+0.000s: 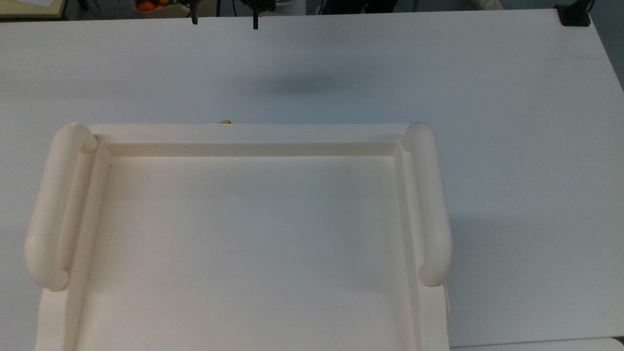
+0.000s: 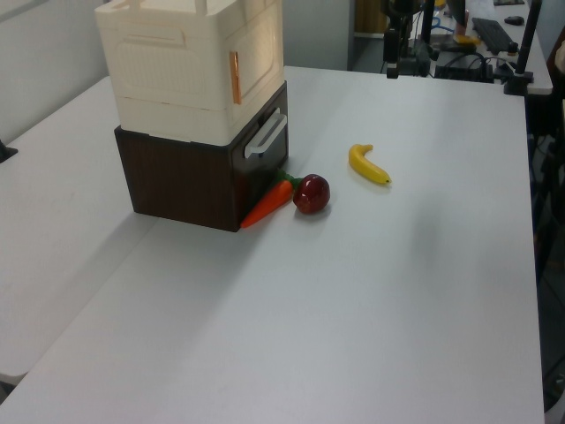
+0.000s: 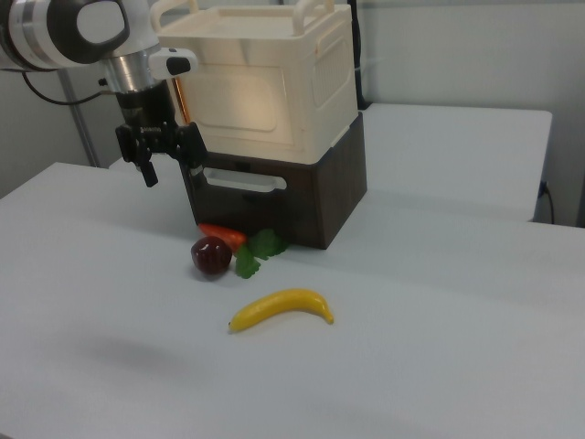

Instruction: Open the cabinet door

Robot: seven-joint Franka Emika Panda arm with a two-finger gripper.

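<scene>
A large white table [image 2: 371,300] fills the foreground. Beyond its far edge in the left view stands a cluttered desk [image 2: 494,35]. Behind the table in the right view is a pale wall [image 3: 475,50].

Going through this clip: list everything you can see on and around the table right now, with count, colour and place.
cabinet: one, cream-white, stacked on the dark box, two rounded handles on top.
cabinet door: one, cream, on the cabinet's front above the drawer; looks closed.
dark box: one, dark brown, under the cabinet, with a pale drawer handle on its front.
carrot: one, orange with green leaves, on the table against the box's front corner.
apple: one, dark red, beside the carrot.
banana: one, yellow, on the table apart from the apple.
table: one, white, under everything.
gripper: one, black, fingers apart, hanging in front of the cabinet at the right view's left, holding nothing.
</scene>
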